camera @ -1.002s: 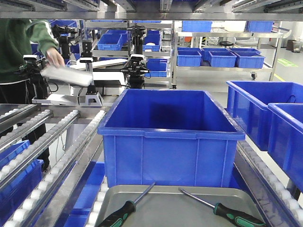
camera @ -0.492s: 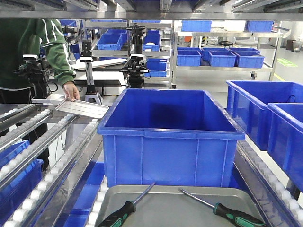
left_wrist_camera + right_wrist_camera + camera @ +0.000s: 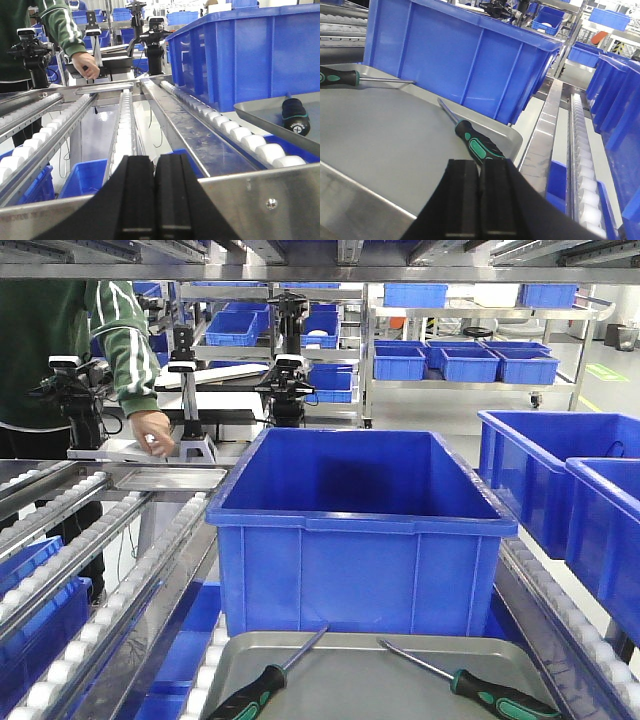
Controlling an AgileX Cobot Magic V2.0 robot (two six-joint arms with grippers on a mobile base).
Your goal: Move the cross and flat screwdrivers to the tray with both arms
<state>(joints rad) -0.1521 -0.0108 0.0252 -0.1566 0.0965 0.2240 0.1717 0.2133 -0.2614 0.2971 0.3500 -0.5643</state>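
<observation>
1. Lying on the roller lane, the tray (image 3: 370,680) sits just in front of a blue bin (image 3: 360,530); its middle is bare metal.
2. Two screwdrivers lie in it: one at left (image 3: 262,683), one at right (image 3: 480,692), handles near, tips toward the bin.
3. Left gripper (image 3: 155,197) and right gripper (image 3: 480,200) are both pressed together, holding nothing; the right hangs over the tray's near rim.
</observation>
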